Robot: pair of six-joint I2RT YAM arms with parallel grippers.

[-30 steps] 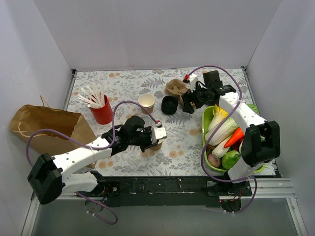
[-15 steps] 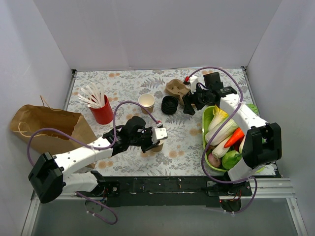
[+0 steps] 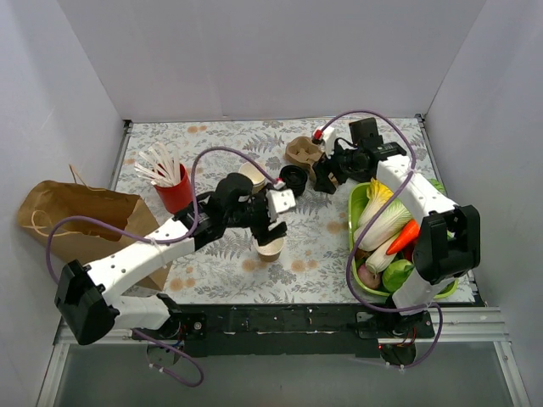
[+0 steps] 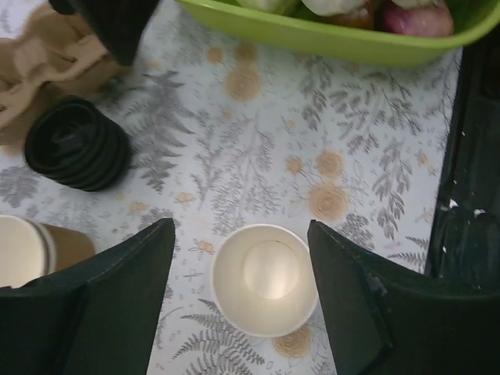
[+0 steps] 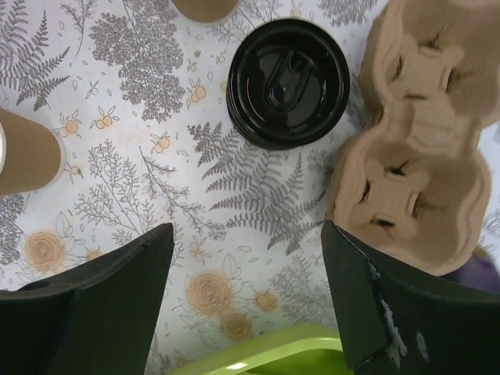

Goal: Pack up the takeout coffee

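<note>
On the fern-printed desk [image 3: 212, 144], the left wrist view looked straight down into the cream paper cup [image 4: 264, 277]. It showed the cup's empty pale inside, its round rim and a clear gap to each finger [image 4: 117, 289] of the left pincer [image 4: 241, 228], which was spread wide. The overhead view showed the cup only small, in the front half of the desk, just in front of that pincer. Only the right wrist view showed the moulded recess in the glossy top of the black lid stack [image 5: 287, 82]. The stack lay just beside the rough pulp carrier [image 5: 414, 156] with its two wells. The right pincer [image 5: 248, 226] stood wide with nothing between its jaws. A second earlier the left pincer had been clamped high on the cup. It had since spread and risen, leaving the cup upright, unlidded and free on the desk. A second cup [image 4: 31, 250] stood near, and the ribbed lid stack lay well apart.
</note>
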